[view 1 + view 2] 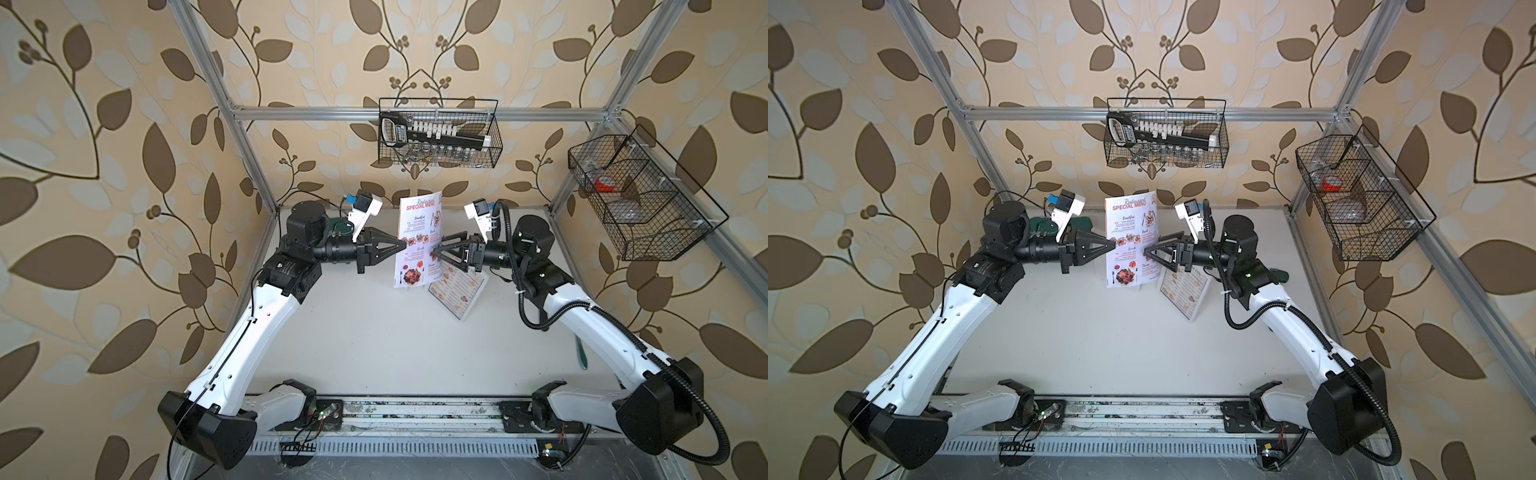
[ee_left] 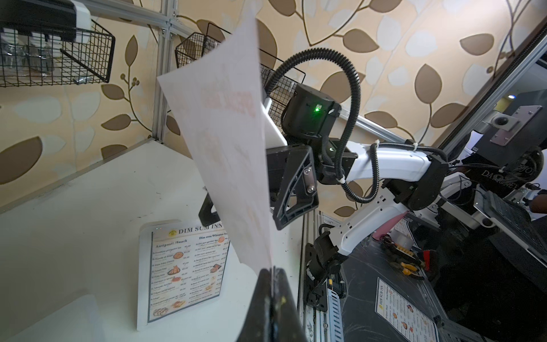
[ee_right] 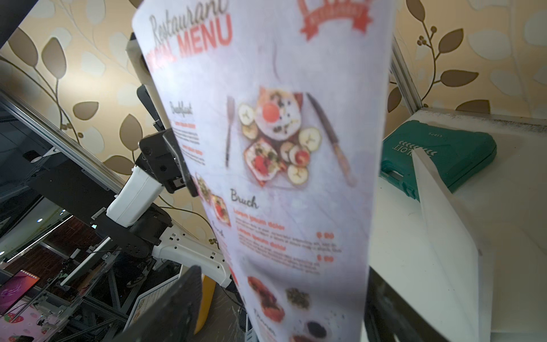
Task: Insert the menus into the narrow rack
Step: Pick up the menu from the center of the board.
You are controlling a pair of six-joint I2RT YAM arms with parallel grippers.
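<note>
one floppy special menu (image 1: 417,220) stood upright over the table (image 1: 374,332), edge pinched by the left claw (image 1: 404,245); right claw (image 1: 435,252) gaped astride the opposite edge, likely the best second hold.

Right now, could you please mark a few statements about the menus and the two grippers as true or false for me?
1. The left gripper is shut on the Special Menu. True.
2. The right gripper is clamped shut on that same menu. False: its fingers stand apart, with the sheet's edge between them.
3. The Special Menu is held roughly upright above the table. True.
4. The Dim Sum Inn menu stands upright too. False: it lies flat on the table.
5. A green case lies on the table. True.
</note>
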